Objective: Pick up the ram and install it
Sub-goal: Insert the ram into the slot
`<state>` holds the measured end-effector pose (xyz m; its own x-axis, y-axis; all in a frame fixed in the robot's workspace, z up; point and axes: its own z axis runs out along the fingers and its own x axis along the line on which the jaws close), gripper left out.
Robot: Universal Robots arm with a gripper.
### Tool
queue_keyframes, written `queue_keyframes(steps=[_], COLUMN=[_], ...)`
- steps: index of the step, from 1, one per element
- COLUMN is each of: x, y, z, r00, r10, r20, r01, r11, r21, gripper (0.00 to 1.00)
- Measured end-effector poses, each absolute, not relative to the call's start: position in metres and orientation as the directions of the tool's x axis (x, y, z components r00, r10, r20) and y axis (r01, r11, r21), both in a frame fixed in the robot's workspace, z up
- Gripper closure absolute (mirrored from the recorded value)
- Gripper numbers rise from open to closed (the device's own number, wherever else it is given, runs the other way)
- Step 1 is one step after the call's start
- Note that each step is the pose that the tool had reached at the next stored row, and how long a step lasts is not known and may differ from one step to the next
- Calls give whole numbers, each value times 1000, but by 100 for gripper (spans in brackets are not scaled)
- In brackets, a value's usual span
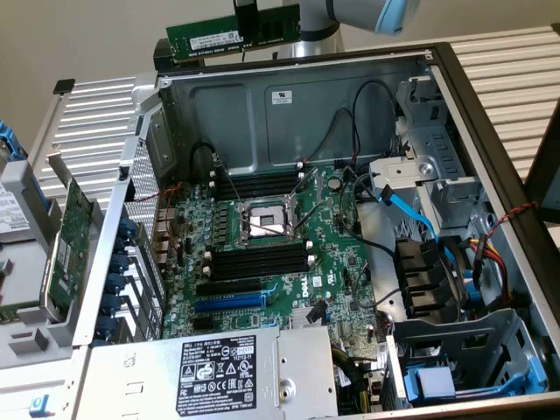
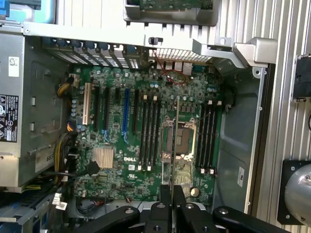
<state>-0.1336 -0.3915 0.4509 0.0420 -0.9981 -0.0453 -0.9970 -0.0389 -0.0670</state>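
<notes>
Hand (image 1: 248, 33) clenched on the ram (image 1: 206, 38), which is held level with its long edge down. White label faces the exterior camera. Stick sticks out both sides of the fingers.

The open computer case (image 1: 262, 109) lies well below the hand. In the wrist view the ram is edge-on, in line over the CPU socket (image 2: 182, 138). Black memory slots (image 2: 148, 133) flank the socket on the motherboard (image 2: 121, 167).

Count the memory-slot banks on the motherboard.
2: the far bank between CPU socket and case wall, the near bank on the socket's power supply side. Neither looks hidden. The gripper holds the ram above.
</notes>
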Motion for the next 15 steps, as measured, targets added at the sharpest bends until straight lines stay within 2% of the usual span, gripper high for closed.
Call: queue_keyframes(steps=[15], x=[-129], y=[-386], z=[432], r00=[43], r10=[-998], r20=[-39], r01=[-998], r11=[-41], r21=[-54], gripper=[86])
